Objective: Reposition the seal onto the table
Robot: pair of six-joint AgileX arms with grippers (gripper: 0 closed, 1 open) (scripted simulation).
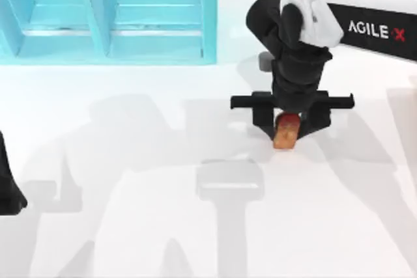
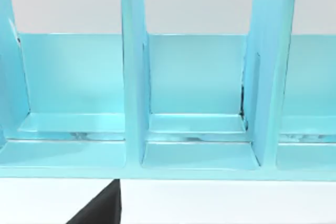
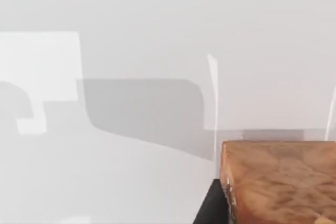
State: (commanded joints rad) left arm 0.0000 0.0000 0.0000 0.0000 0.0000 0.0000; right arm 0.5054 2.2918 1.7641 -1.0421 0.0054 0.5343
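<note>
The seal (image 1: pixel 286 133), red on top with an orange-amber body, sits between the fingers of my right gripper (image 1: pixel 287 128), which points down over the white table (image 1: pixel 130 226) right of centre. The gripper is shut on the seal. In the right wrist view the amber body (image 3: pixel 278 182) is close up, with a dark finger (image 3: pixel 210 209) against its side and the table beneath it. I cannot tell whether the seal touches the table. My left arm (image 1: pixel 8 187) is parked at the table's left edge.
A turquoise shelf unit (image 1: pixel 111 17) with open compartments stands at the back left, and it faces the left wrist camera (image 2: pixel 199 103). The gripper's shadow (image 1: pixel 229 180) falls on the table in front of the right arm.
</note>
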